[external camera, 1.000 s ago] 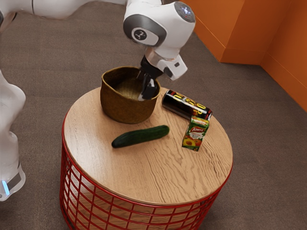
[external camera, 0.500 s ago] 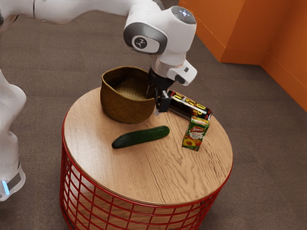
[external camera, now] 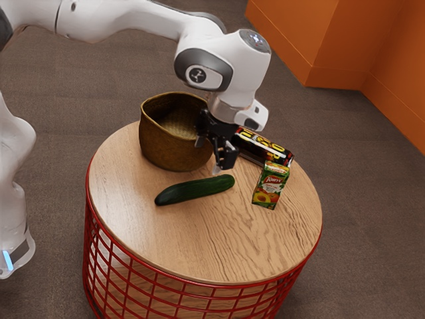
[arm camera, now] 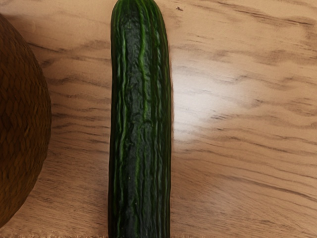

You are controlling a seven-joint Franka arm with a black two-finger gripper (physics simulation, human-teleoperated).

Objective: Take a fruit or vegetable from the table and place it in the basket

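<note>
Out over the counter (external camera: pixel 212 246), it's the end effector (external camera: pixel 208 157), wide open, fingers apart! The cucumber (external camera: pixel 196 189) lies on the wood, near side of the basket (external camera: pixel 171 147), one end cropped in the wrist view. That basket's cut to a curved slice there too, and the end effector masks some of its rim. To the exterior view's right, the can (external camera: pixel 260 147) is partly hidden, the juice carton (external camera: pixel 270 186) overlapping its near end.
</note>
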